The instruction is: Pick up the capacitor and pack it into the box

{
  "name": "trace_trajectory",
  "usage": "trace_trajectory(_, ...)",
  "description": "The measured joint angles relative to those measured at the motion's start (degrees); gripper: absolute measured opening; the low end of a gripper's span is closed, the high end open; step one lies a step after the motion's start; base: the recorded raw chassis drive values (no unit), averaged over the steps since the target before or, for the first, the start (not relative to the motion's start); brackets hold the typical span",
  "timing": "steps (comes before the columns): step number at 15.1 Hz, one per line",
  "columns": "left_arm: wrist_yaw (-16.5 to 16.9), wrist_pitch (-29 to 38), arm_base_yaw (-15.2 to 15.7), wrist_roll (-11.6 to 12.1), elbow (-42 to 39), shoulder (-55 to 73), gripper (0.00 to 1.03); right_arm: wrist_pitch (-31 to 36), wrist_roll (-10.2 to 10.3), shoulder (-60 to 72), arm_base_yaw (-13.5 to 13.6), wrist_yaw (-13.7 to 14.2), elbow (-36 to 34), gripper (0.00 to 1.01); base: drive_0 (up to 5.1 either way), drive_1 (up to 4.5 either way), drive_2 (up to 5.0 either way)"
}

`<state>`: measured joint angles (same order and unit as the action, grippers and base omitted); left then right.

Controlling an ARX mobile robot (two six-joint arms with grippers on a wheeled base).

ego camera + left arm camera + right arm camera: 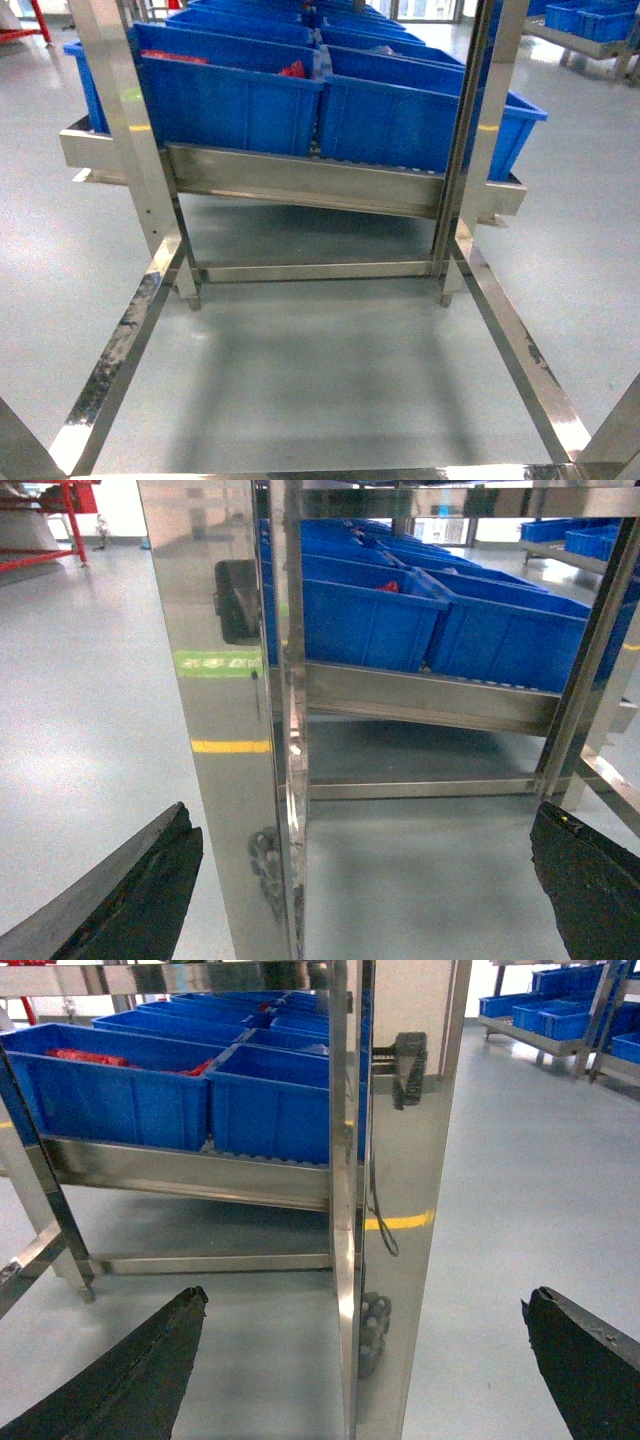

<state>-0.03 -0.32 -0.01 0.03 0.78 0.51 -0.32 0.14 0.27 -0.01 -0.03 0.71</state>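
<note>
No capacitor shows in any view. My left gripper [362, 815] is open, its dark fingertips [150, 880] wide apart at the bottom corners of the left wrist view, with a steel upright [225, 730] standing beyond the gap. In the right wrist view my right gripper [367, 1295] is likewise open and empty, facing another steel upright [395, 1210]. Neither gripper appears in the head view.
A steel rack [300, 180] carries rows of blue crates [230, 100], some holding red items [293, 70] that I cannot identify. Low steel frame bars [110, 370] border grey floor [320, 370] in front of me. More blue crates [545, 1015] stand on racks at the far right.
</note>
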Motion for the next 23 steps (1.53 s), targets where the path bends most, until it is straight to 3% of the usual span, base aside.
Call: trace_trajectory(23, 0.07, 0.00, 0.00, 0.00, 0.00, 0.00, 0.98, 0.09, -0.02, 0.00, 0.00, 0.07, 0.00, 0.98, 0.0, 0.00, 0.0)
